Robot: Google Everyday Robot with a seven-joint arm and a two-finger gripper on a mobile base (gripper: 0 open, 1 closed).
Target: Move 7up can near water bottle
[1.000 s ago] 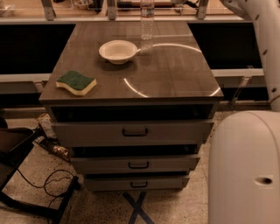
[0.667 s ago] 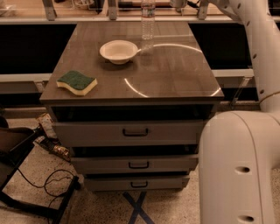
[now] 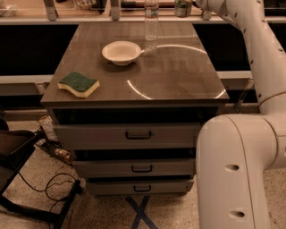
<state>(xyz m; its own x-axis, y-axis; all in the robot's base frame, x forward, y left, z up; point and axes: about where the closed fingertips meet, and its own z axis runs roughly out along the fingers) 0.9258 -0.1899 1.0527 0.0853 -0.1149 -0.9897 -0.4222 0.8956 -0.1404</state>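
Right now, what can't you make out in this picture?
All in the camera view:
Gripper: at the top edge, just right of the 7up can, mostly cut off by the frame.
7up can: top cropped, lettering too small.
Water bottle: cap cut off by the top edge.
Drawers: contents hidden behind their fronts.

1. Worktop [image 3: 178,76], below the jaws: smooth, glossy, wood-toned.
2. Gripper [image 3: 195,4], at the worktop's far edge: smooth white plastic.
3. 7up can [image 3: 182,6], just beside the jaws: metal.
4. Water bottle [image 3: 151,18], near the jaws: clear ribbed plastic.
5. Sponge [image 3: 78,84], well apart from the jaws: rough green top, yellow foam.
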